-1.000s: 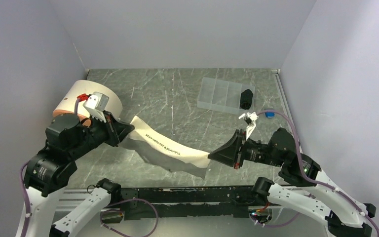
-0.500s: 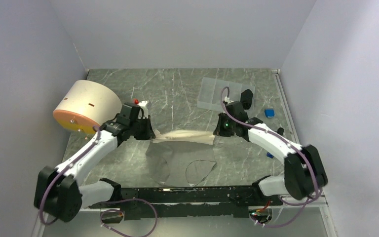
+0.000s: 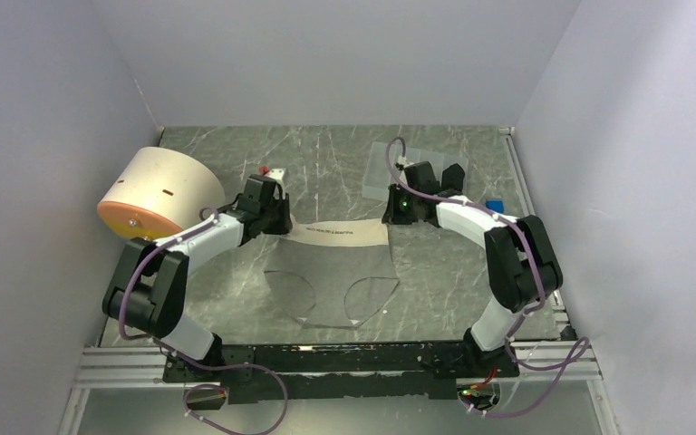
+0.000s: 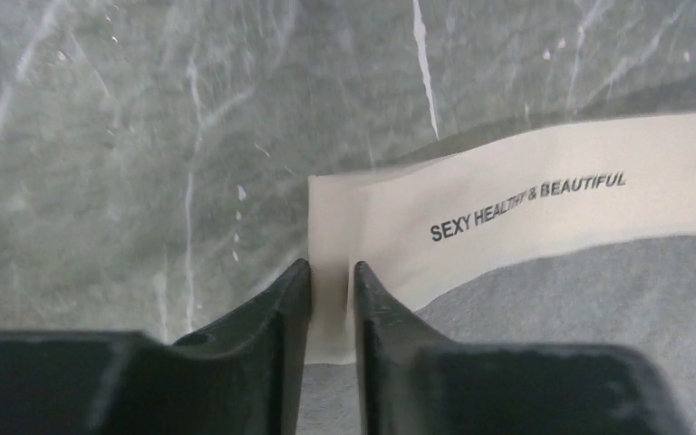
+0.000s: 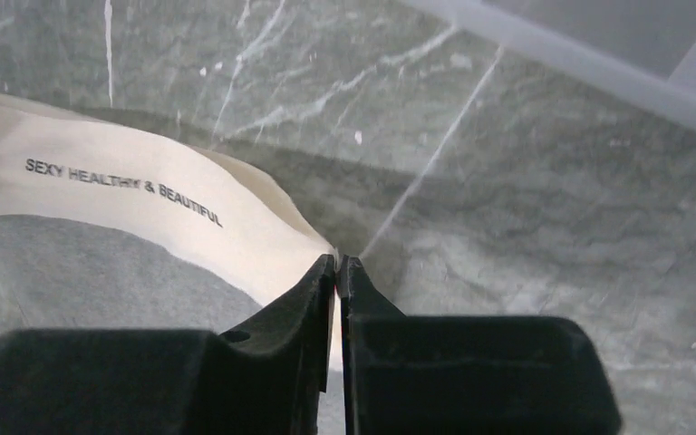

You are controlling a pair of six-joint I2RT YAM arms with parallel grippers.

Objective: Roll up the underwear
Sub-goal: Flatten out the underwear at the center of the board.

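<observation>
**A:** Entry, left to right. Far left?

**B:** Cream drum (image 3: 165,188) with an orange face, tipped on its side at the left edge of the grey-green marbled table (image 3: 326,163).

**A:** Left gripper (image 4: 331,268)?

**B:** Low over the table, just right of the drum. Fingers a narrow gap apart, with the left end of the waistband (image 3: 340,234) between them. Cannot tell whether they actually pinch it.

**A:** Location of the underwear (image 3: 331,285)?

**B:** Centre of the table, spread out between the two arms. The grey body runs toward the near edge, both leg openings visible. The cream waistband is on the far side, stretched from one gripper to the other. Black print reads "SEXY HEALTHY & BEAUTIFUL". No roll formed.

**A:** Right gripper (image 5: 337,263)?

**B:** Fingers practically together, clamped on the right end of the waistband, which rises slightly off the table there.

**A:** Further right?

**B:** Clear compartment box (image 3: 403,168) just behind that gripper, with a black object (image 3: 454,179) at its right end. A small blue item (image 3: 496,207) lies near the right wall.
</observation>
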